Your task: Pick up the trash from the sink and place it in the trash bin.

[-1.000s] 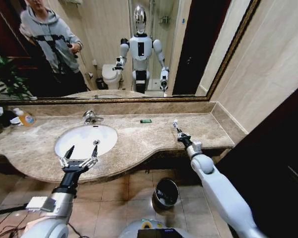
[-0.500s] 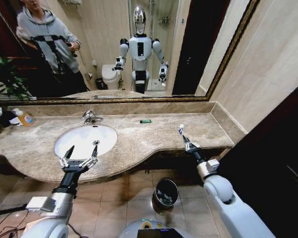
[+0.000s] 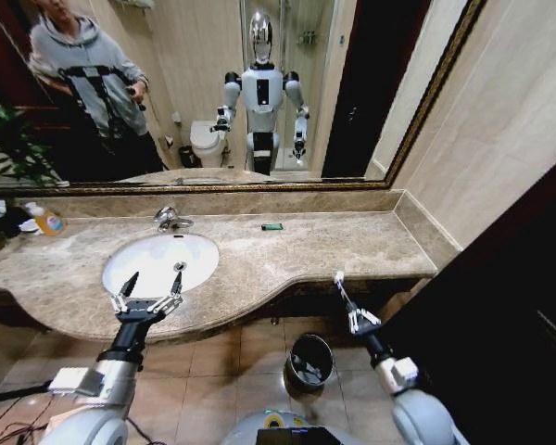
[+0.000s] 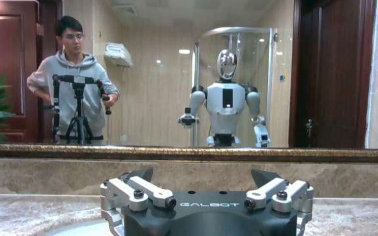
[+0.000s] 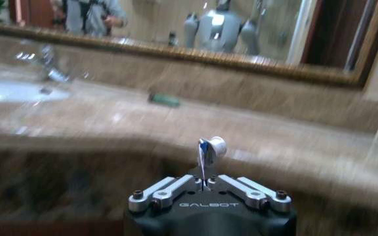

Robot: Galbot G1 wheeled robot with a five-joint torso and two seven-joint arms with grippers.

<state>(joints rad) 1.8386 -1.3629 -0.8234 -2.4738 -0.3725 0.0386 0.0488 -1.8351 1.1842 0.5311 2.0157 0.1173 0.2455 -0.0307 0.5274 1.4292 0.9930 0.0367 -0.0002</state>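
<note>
Beige marble runs across the scene under a wide mirror, with the white sink (image 3: 159,261) set into its left half and a chrome tap (image 3: 170,219) behind it. On the floor below the counter edge stands the trash bin (image 3: 309,361), dark with a shiny rim.

The right gripper (image 3: 358,319) hangs off the near side of the counter, just right of the bin and above it, fingers pressed together on a small white tube (image 3: 341,286) with a blue end that sticks up from them. The left gripper (image 3: 148,293) hovers over the near rim of the basin, fingers spread and empty.

By my reading, one piece of trash is on its way to the bin but not dropped. A small green packet (image 3: 272,226) lies on the far counter, right of the tap, so more picking is left. The basin itself looks bare from the head view.

Compared with a second ago, the right arm has drawn back from over the counter's right end, carrying the tube; the left arm and the packet have not shifted.
</note>
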